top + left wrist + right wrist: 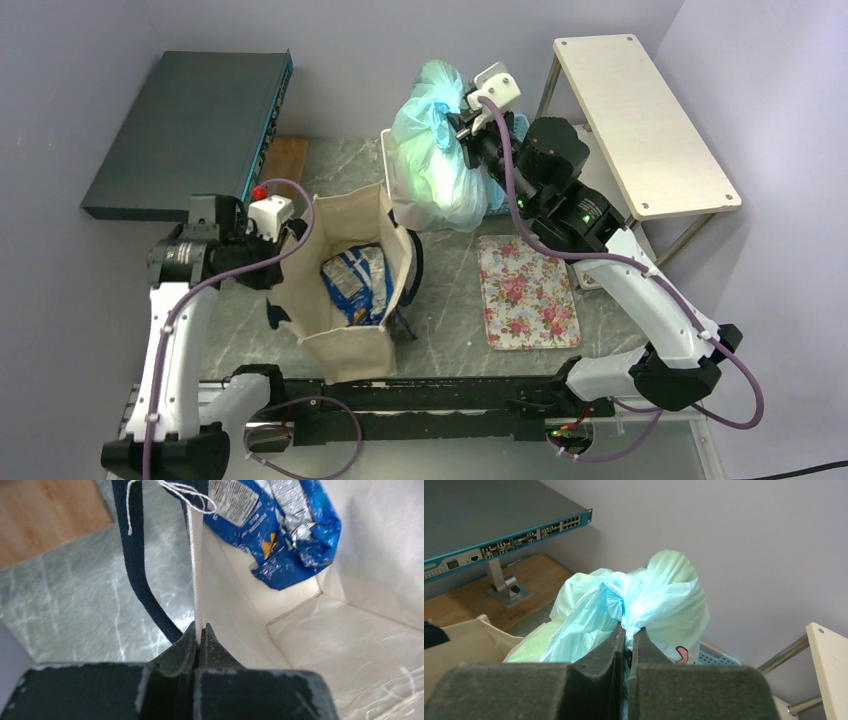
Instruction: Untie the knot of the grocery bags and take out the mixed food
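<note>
The beige canvas tote [345,345] stands open on the table with a blue tortilla-chip bag [355,280] inside; the chip bag also shows in the left wrist view [295,535]. My left gripper [300,228] is shut on the tote's left rim [198,595], beside its dark strap [137,570]. The light-blue plastic bag [435,160] bulges at the back, hanging in the air from my right gripper. My right gripper [463,122] is shut on the bag's bunched knot [626,602] at its top. The other food is hidden inside the bag.
A flowered mat [527,290] lies right of the tote. A dark network switch [190,125] sits raised at back left over a wooden board [285,160]. A pale shelf [640,120] stands at back right. A blue basket [716,656] is behind the bag.
</note>
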{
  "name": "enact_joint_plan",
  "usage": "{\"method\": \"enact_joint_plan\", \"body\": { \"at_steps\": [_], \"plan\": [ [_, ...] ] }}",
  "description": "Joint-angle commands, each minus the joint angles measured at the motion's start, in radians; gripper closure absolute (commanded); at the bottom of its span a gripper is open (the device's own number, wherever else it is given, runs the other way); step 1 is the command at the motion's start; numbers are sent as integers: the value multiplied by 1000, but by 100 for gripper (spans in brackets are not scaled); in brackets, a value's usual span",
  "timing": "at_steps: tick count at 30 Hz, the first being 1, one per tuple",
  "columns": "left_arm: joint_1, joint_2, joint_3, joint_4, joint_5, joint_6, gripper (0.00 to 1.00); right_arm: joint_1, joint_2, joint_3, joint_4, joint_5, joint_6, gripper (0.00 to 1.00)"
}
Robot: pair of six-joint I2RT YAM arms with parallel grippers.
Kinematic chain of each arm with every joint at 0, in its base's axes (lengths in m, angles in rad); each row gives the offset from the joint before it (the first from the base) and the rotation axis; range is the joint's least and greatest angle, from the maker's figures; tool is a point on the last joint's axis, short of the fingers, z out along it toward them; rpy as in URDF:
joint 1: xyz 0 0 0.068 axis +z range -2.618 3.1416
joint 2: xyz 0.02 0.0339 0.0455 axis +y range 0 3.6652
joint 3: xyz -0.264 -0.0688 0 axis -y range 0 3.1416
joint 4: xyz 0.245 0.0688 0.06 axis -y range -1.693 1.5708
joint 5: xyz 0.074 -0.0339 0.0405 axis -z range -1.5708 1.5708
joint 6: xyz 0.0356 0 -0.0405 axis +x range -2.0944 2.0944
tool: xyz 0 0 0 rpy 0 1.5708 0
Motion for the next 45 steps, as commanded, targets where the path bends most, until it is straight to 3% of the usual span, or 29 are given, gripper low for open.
{"method": "enact_joint_plan", "body": {
  "at_steps": [1,5,9,18,22,33,38,43,44,45],
  "plan": [
    [44,-94,103,-101,-89,97,100,-14,-67,18,162,-6,-1,100],
    [142,-95,79,-139,-205,113,100,-14,-60,17,162,-17,1,100],
    [276,-105,73,-68,-277,166,100,-15,-49,20,158,-27,16,100],
    [750,90,249,-74,-191,497,100,-15,-43,29,150,-28,17,100],
    [885,172,335,-39,-158,555,100,-14,-52,11,155,-25,15,100],
    [975,247,381,212,-233,673,100,-14,-64,-30,154,-27,23,100],
    [1028,348,468,222,-244,682,100,-14,-64,-37,146,-35,25,100],
    [1077,372,441,254,-245,701,99,-15,-83,-80,126,-45,37,100],
    [1078,375,446,220,-235,709,89,-15,-89,-95,116,-52,44,100],
    [1079,377,458,198,-213,715,72,-15,-96,-103,105,-64,50,100]
  ]
}}
